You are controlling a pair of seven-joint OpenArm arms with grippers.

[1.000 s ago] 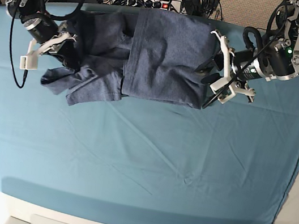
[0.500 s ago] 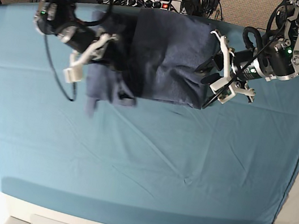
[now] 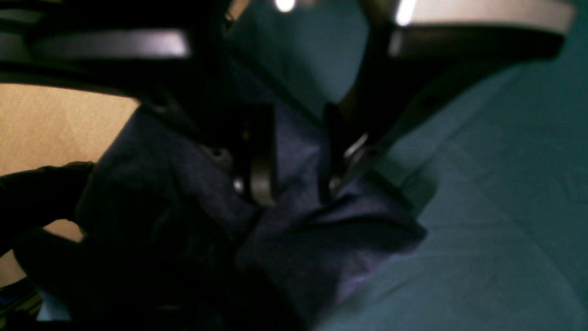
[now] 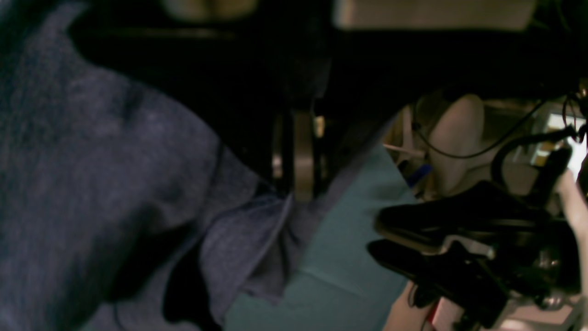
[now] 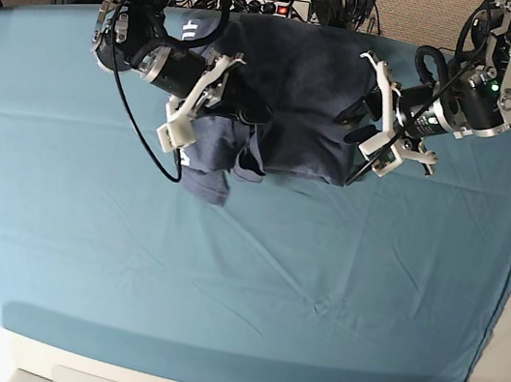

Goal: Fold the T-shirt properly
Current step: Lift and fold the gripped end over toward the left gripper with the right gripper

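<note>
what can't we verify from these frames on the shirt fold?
- T-shirt lettering: only partly visible, base view.
- Left gripper: whether the fingers pinch cloth; wrist view dark and blurred.
- Right gripper: grip point lost in shadow, wrist view.
- Shirt's far edge: hidden by right arm, base view.

Heathered blue-grey T-shirt (image 5: 294, 109), plain teal cloth (image 5: 251, 278), black arms with white grippers

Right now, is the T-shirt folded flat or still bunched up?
Partly folded, not flat. One side of the T-shirt hangs bunched from the shut right pincer; the rest lies on the teal cloth.
</note>
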